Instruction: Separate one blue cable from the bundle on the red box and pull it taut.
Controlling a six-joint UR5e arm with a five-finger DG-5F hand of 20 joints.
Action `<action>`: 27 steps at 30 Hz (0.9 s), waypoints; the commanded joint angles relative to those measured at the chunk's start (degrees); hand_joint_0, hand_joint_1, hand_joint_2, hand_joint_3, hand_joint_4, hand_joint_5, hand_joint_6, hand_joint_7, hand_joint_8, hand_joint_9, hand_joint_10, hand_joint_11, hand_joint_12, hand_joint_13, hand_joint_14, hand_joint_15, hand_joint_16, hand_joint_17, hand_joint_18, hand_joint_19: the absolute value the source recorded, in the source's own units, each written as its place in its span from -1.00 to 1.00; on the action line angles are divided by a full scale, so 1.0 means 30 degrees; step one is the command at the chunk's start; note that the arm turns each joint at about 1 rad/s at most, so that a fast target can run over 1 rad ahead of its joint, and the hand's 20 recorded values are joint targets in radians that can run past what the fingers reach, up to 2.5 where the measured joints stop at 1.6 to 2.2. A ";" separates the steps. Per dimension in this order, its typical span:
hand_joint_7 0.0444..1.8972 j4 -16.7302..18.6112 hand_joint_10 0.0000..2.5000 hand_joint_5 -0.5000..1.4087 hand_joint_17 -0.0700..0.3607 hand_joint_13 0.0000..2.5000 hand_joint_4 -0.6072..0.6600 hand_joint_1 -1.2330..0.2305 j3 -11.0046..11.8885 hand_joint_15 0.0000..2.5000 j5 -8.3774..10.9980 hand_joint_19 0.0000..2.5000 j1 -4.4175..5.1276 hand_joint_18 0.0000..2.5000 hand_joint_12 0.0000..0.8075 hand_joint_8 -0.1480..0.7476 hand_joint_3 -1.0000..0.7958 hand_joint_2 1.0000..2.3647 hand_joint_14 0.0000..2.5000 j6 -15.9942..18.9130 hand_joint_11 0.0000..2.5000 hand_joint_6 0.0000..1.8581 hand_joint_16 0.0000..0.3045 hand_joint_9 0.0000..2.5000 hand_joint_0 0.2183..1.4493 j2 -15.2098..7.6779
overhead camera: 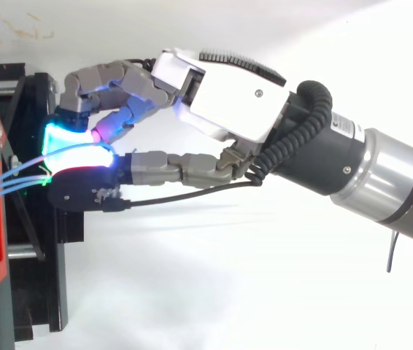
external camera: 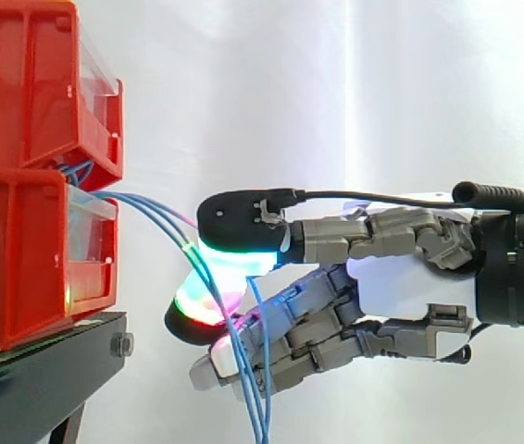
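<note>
Just beside the red boxes [external camera: 21, 231], at the gap between the upper and the lower one, the blue cables [external camera: 155, 217] come out together and run down and away from the boxes to the robot hand [external camera: 410, 282]. The boxes sit stacked on a black stand [external camera: 40, 370].

The hand reaches level toward the boxes and stops near them without touching. Two of its glowing fingertips [external camera: 234, 231] are pressed together, one above and one below, with one of the cables caught between them; the other fingers are curled loosely underneath. From above, the hand [overhead camera: 228, 95] shows the same pinch, with the cables [overhead camera: 9, 179] running as a few close strands from the box edge toward the pads. Past the pinch, on the side away from the boxes, several strands hang straight down across the lower fingers.

This looks like the separating step, and it does not look finished. Only one strand seems to enter the pinch, while the others run past outside the pads. The stretch between the boxes and the pads slopes and curves a little, so nothing appears fully taut.

The next move calls for drawing the single strand between the pads away from the others. After that, a steady pull away from the boxes should straighten that stretch. The grip must be firm enough that the thin cable does not slide through.
</note>
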 commanded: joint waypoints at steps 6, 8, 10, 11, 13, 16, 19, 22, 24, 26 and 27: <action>0.18 -0.1295 -0.99 -0.65 -0.15 -0.51 0.18 -0.39 0.0924 -0.82 -0.0094 -0.80 0.0113 -0.53 0.06 0.21 -0.05 -0.98 -0.99 0.0177 -0.54 -0.03 -0.67 -0.24 -0.39 0.0101; 0.16 -0.1852 -0.99 -0.66 -0.16 -0.51 0.16 -0.44 0.1100 -0.82 -0.0094 -0.80 0.0113 -0.53 0.04 0.19 -0.07 -0.98 -0.99 0.0294 -0.53 -0.02 -0.68 -0.25 -0.36 0.0218; 0.16 -0.2174 -0.99 -0.66 -0.17 -0.51 0.17 -0.46 0.1159 -0.82 -0.0065 -0.80 0.0171 -0.53 0.03 0.18 -0.09 -0.98 -0.99 0.0323 -0.52 -0.02 -0.68 -0.26 -0.36 0.0277; 0.14 -0.2467 -0.99 -0.66 -0.17 -0.51 0.20 -0.47 0.1217 -0.82 -0.0006 -0.80 0.0230 -0.53 0.03 0.18 -0.16 -0.98 -0.99 0.0323 -0.51 -0.02 -0.69 -0.26 -0.34 0.0452; 0.12 -0.2877 -0.99 -0.66 -0.18 -0.51 0.26 -0.48 0.1217 -0.82 -0.0006 -0.79 0.0318 -0.53 0.02 0.17 -0.22 -0.98 -0.99 0.0294 -0.51 -0.02 -0.69 -0.26 -0.36 0.0716; 0.15 -0.3200 -0.99 -0.64 -0.16 -0.49 0.29 -0.15 0.1217 -0.81 -0.0094 -0.77 0.0318 -0.52 0.06 0.22 -0.43 -1.00 -0.99 0.0323 -0.52 -0.04 -0.67 -0.20 -0.48 0.0775; 0.17 -0.3463 -0.99 -0.63 -0.16 -0.49 0.27 0.04 0.1217 -0.80 -0.0094 -0.76 0.0347 -0.53 0.05 0.21 -0.42 -1.00 -0.99 0.0353 -0.52 -0.06 -0.67 -0.19 -0.48 0.0775; 0.18 -0.3580 -0.99 -0.63 -0.17 -0.50 0.26 0.10 0.1217 -0.81 -0.0123 -0.75 0.0347 -0.55 0.03 0.20 -0.36 -0.99 -0.99 0.0353 -0.53 -0.06 -0.68 -0.18 -0.42 0.0775; 0.17 -0.3610 -0.99 -0.63 -0.17 -0.50 0.26 0.03 0.1217 -0.81 -0.0123 -0.75 0.0347 -0.55 0.04 0.20 -0.31 -0.99 -0.99 0.0353 -0.53 -0.06 -0.68 -0.19 -0.40 0.0775; 0.20 -0.3580 -0.99 -0.63 -0.17 -0.50 0.28 -0.07 0.1246 -0.81 -0.0123 -0.76 0.0318 -0.55 0.04 0.21 -0.23 -0.98 -0.99 0.0353 -0.53 -0.07 -0.68 -0.19 -0.41 0.0775; 0.22 -0.3610 -0.99 -0.63 -0.17 -0.50 0.28 -0.11 0.1246 -0.81 -0.0123 -0.76 0.0347 -0.55 0.05 0.21 -0.21 -0.98 -0.99 0.0382 -0.52 -0.07 -0.68 -0.19 -0.41 0.0804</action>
